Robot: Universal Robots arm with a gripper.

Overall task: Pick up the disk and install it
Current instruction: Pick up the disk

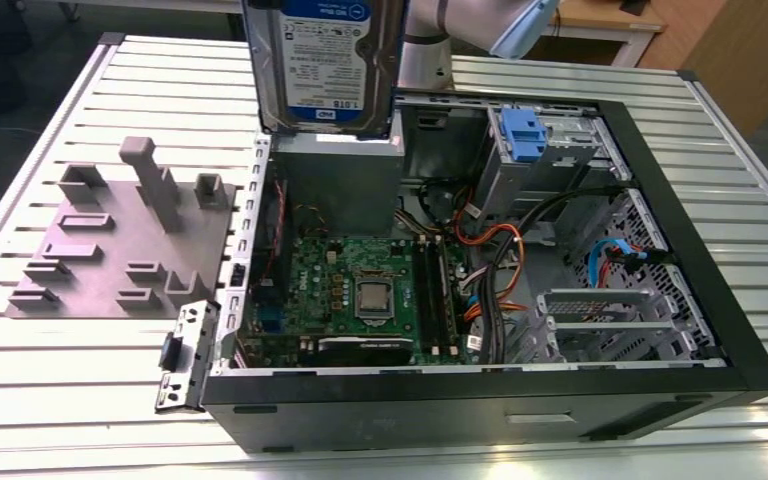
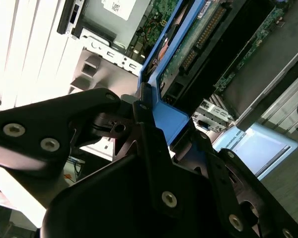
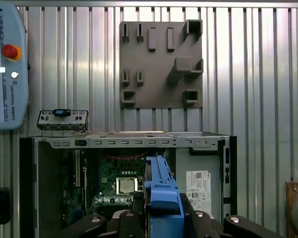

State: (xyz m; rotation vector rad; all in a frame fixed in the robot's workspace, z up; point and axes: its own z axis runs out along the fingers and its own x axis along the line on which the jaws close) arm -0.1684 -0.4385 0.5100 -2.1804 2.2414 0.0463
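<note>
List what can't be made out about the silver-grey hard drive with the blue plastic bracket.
Exterior view: the silver-grey disk is cut off by the top edge.
First wrist view: the disk is seen edge-on, so its label face is hidden; the black gripper is cut off by the bottom edge.
Second wrist view: the gripper's body covers the disk's near end.

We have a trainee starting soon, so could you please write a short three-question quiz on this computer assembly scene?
1. True or false: the gripper is clamped on the disk.
2. Relative to the open computer case, the disk is: A) held up over it, B) seated inside it, C) lying beside it.
3. Fill in: the grey board lies on the exterior view's ____ of the case.
Key: 1 true; 2 A; 3 left.
</note>
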